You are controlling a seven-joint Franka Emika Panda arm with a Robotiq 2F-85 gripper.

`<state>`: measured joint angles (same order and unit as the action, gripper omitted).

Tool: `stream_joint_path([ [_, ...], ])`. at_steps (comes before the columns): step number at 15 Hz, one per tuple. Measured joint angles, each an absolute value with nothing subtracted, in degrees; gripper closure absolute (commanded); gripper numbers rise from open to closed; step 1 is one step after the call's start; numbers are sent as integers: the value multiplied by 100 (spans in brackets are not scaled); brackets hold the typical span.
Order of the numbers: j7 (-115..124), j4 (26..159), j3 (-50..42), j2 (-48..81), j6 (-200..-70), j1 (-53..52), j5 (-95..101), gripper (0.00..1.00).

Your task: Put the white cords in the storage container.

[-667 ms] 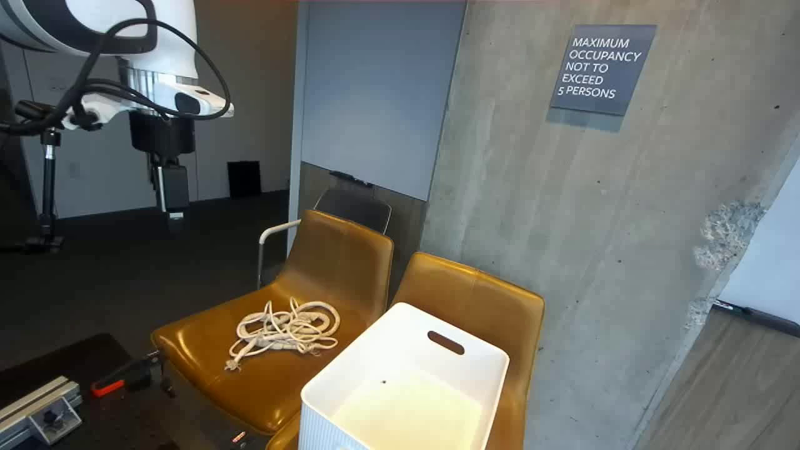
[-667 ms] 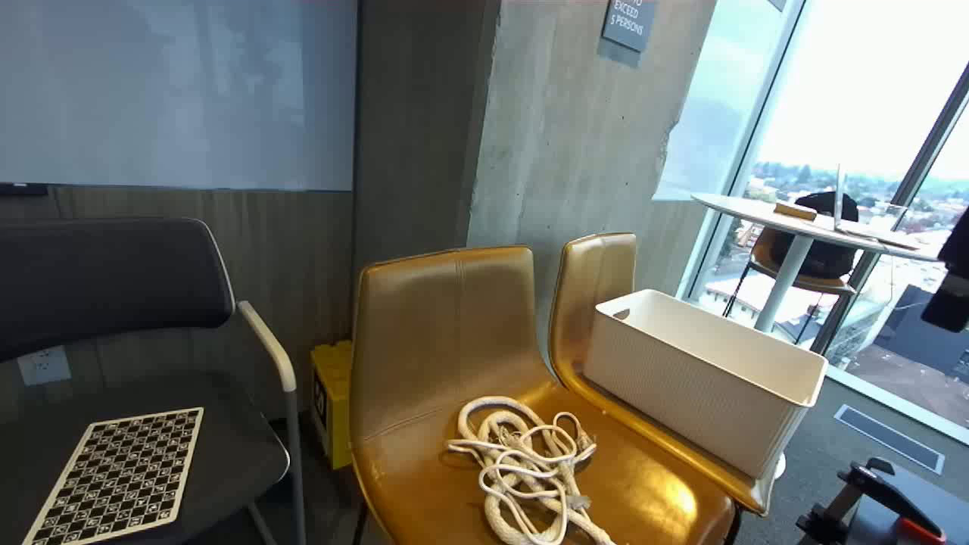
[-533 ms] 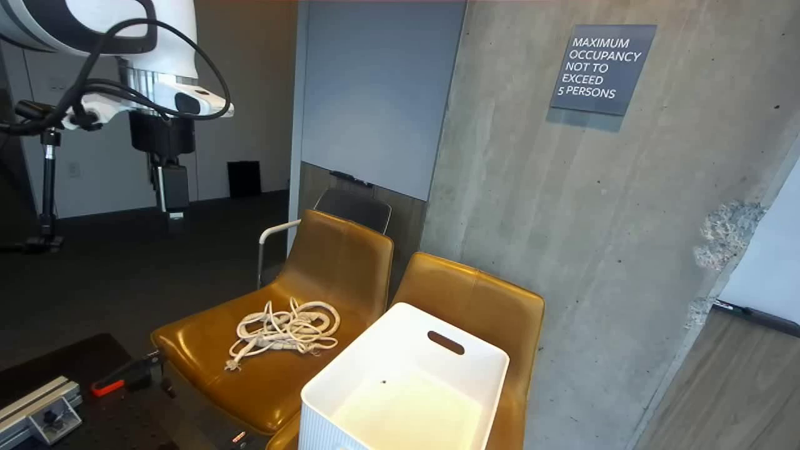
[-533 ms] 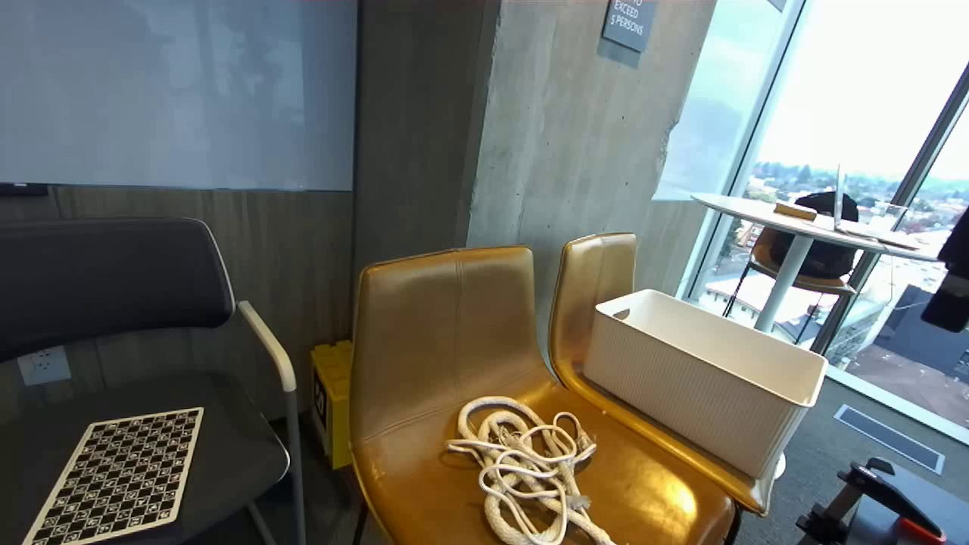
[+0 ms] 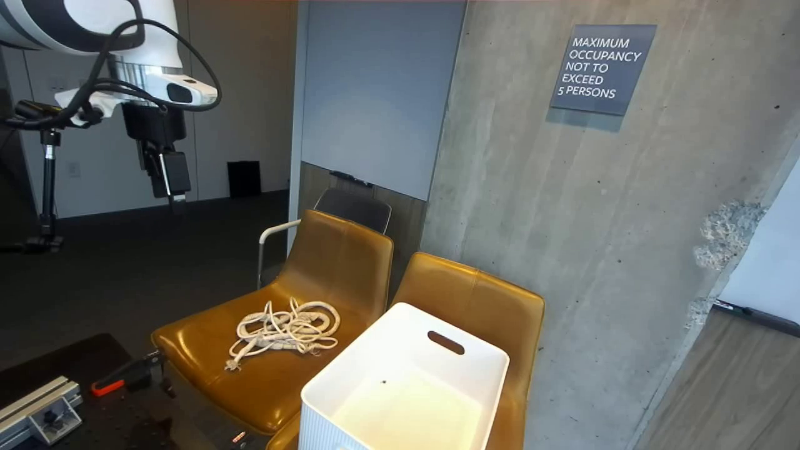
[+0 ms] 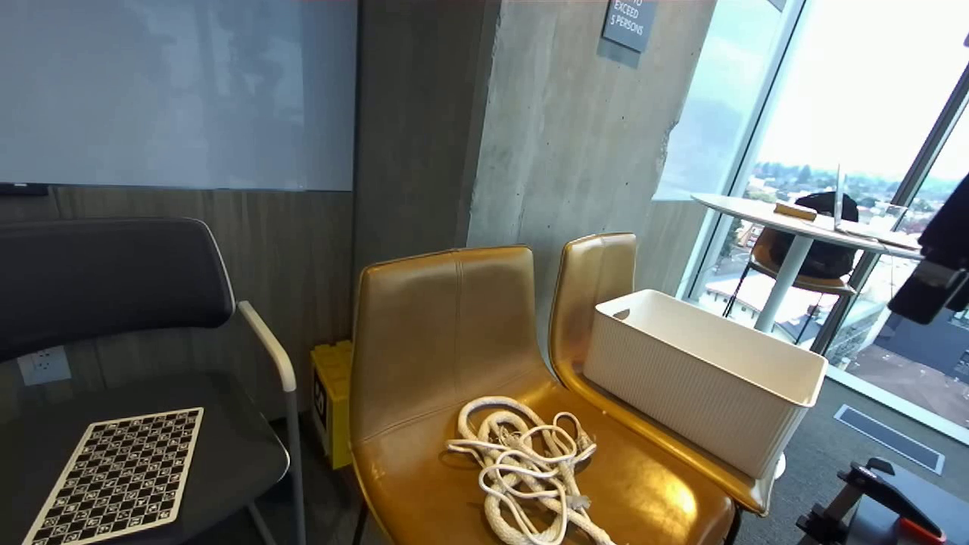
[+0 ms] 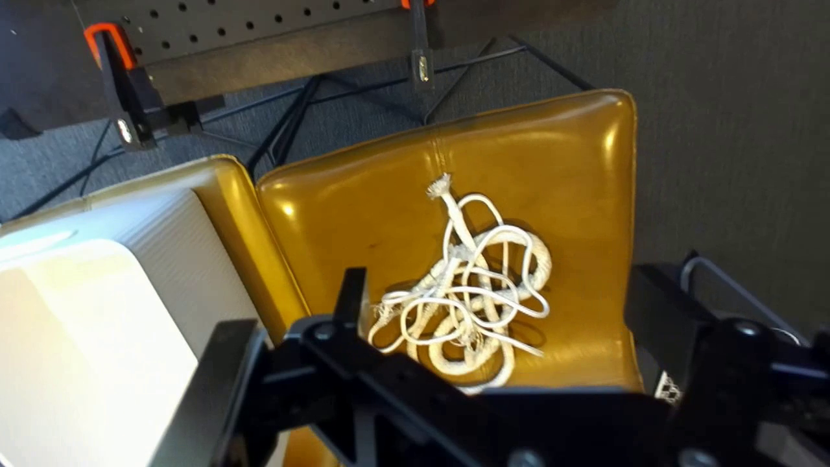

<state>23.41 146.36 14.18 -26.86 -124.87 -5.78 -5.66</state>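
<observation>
A tangled pile of white cords lies on the seat of a tan chair, in both exterior views [image 5: 287, 330] [image 6: 522, 465] and in the wrist view [image 7: 476, 285]. The white storage container [image 5: 412, 406] stands on the adjoining tan chair; its ribbed side shows in an exterior view [image 6: 681, 386] and it fills the lower left of the wrist view [image 7: 84, 350]. Its visible inside holds no cords. My gripper [image 7: 502, 288] is open with nothing between its fingers, high above and apart from the cords. It also shows, tilted, in both exterior views [image 5: 175, 199] [image 6: 927, 291], partly cut off in the latter.
The tan cord chair [image 6: 454, 333] has a tall backrest. A dark chair [image 6: 250, 424] with a checkered board [image 6: 121, 473] stands beside it. A dark table edge with orange-and-black clamps [image 7: 123, 84] lies near the chair fronts. A concrete wall [image 5: 500, 187] rises behind.
The arm's wrist has shifted slightly left and up, and the gripper has tilted, in an exterior view. More of the gripper now shows at an exterior view's right edge. Cords and container are unmoved.
</observation>
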Motion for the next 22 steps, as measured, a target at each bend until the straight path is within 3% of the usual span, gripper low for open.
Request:
stream_joint_path([
  [9,2562,13454,1683,-783,-14236,-616,-213,0],
  [22,2730,11171,256,2820,-14857,-1124,969,0],
])
